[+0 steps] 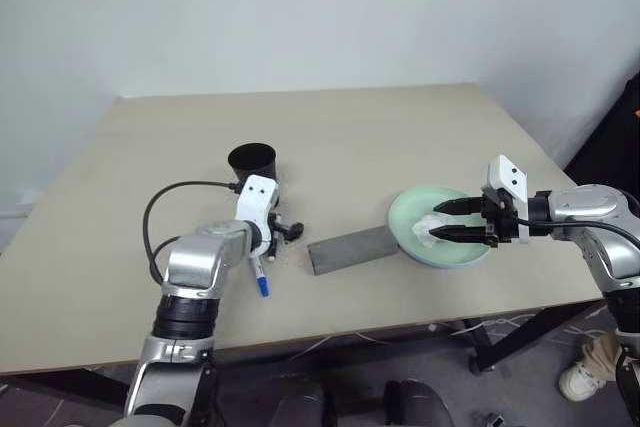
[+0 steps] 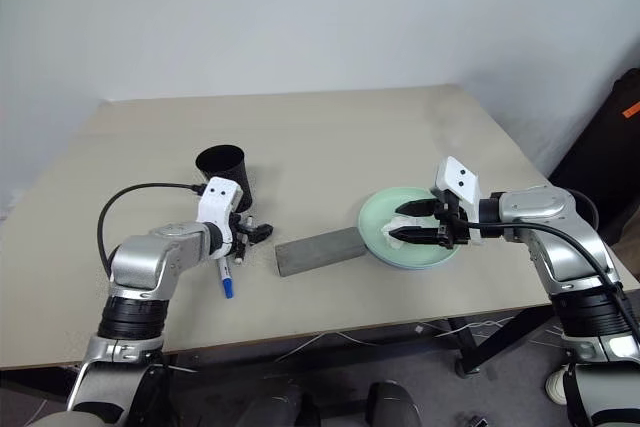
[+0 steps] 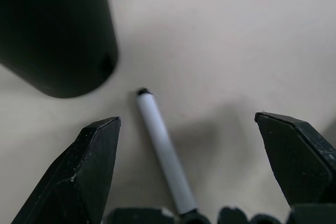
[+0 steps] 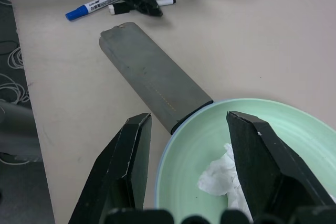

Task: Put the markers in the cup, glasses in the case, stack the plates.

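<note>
My left end effector [image 3: 186, 169] stands wide open and holds nothing; between its two black wedge-shaped fingers [image 3: 86, 174] I see the shorter marker [image 3: 164, 153], a slim white barrel with a small black tip, lying flat on the tabletop [image 1: 400, 137] just beside the base of the cup [image 1: 252, 162]. The cup is a matte black tapered tumbler standing upright, and I cannot tell what is inside it. The blue-capped marker [image 4: 90, 8] lies close by on the near side of that end effector. My right end effector [image 4: 189, 161] hangs over the mint green plate [image 4: 273, 124], its fingers parted about halfway with nothing gripped. A crumpled white tissue [image 4: 223, 178] lies in the plate, just under the fingers. A thin light blue rim shows at the green plate's edge, so the plates sit stacked, green on top. The case [image 4: 152, 80], a grey oblong box with a felt-like surface, lies shut on the tabletop between the plates and the markers, one end tucked against the plates' rim. The tabletop is smooth, pale beige.
</note>
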Robot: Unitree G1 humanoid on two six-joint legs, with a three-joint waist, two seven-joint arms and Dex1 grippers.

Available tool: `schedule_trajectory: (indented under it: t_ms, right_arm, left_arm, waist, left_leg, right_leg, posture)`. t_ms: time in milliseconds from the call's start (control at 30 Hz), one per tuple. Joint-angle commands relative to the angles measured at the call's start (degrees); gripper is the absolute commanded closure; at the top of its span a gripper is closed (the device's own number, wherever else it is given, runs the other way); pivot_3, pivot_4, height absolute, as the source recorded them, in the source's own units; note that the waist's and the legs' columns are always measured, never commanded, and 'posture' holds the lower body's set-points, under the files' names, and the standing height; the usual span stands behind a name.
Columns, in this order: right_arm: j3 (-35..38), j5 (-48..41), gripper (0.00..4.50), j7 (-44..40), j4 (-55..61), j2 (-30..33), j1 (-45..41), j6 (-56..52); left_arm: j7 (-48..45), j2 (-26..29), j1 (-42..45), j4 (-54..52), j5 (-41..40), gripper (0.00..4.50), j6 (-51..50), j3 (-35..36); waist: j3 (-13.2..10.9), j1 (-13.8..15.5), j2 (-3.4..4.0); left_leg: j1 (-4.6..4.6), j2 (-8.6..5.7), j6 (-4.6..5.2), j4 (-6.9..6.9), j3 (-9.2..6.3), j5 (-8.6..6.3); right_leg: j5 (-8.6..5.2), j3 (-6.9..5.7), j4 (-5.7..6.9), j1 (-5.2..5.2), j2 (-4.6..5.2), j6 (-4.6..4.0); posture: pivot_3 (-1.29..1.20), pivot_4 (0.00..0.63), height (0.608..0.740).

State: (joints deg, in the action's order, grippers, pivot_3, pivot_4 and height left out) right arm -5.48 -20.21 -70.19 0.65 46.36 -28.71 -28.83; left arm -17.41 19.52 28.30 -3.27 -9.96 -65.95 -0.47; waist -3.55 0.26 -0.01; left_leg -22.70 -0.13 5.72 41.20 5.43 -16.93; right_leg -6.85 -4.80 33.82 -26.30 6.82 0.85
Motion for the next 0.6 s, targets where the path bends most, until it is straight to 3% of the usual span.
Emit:
schedule_trajectory:
  t_ms: [33,233,267,367,600]
  right_arm:
    - [1.04,-0.28,2.04,0.06,0.68,0.1,-1.13,0.57]
    - [1.12,-0.29,2.04,0.1,0.78,0.16,-0.99,0.59]
    - [1.1,-0.25,2.04,0.12,0.73,0.12,-1.01,0.66]
    - [1.03,-0.14,2.04,0.16,0.45,-0.03,-1.2,0.84]
    - [0.99,-0.1,2.04,0.26,0.54,-0.18,-1.28,0.88]
  left_arm:
    - [1.39,-0.03,1.75,-0.35,1.04,0.14,-0.86,-1.3]
    - [2.3,-0.28,1.99,-0.22,0.87,0.14,-2.2,-1.8]
    - [2.11,-0.18,2.07,-0.15,0.66,0.3,-2.53,-1.9]
    - [2.2,-0.24,2.37,0.06,0.47,1.06,-3.41,-1.79]
    - [1.67,0.16,2.56,0.49,0.27,3.58,-4.94,-2.41]
  waist:
    - [0.0,0.0,0.0]
    - [0.0,0.0,0.0]
    - [0.0,0.0,0.0]
    - [0.0,0.0,0.0]
    - [0.0,0.04,0.0]
  left_leg:
    - [0.0,0.0,0.0,0.0,0.0,0.0]
    - [0.0,0.0,0.02,0.0,0.0,-0.01]
    - [0.0,0.0,0.03,0.0,0.0,-0.02]
    - [0.0,0.0,0.05,0.0,0.0,-0.03]
    - [0.0,0.0,0.04,0.0,0.0,-0.02]
  right_leg:
    - [0.0,0.0,0.0,0.0,0.0,0.0]
    - [0.0,0.0,0.0,0.0,0.02,0.0]
    - [0.0,0.0,0.0,-0.01,0.01,0.0]
    - [0.0,0.0,0.0,-0.01,0.02,0.0]
    - [0.0,0.0,0.0,-0.01,0.03,0.0]
  posture:
    - [0.0,0.0,0.723]
    - [0.0,0.0,0.723]
    - [0.0,0.0,0.723]
    - [0.0,0.0,0.723]
    - [0.0,0.0,0.723]
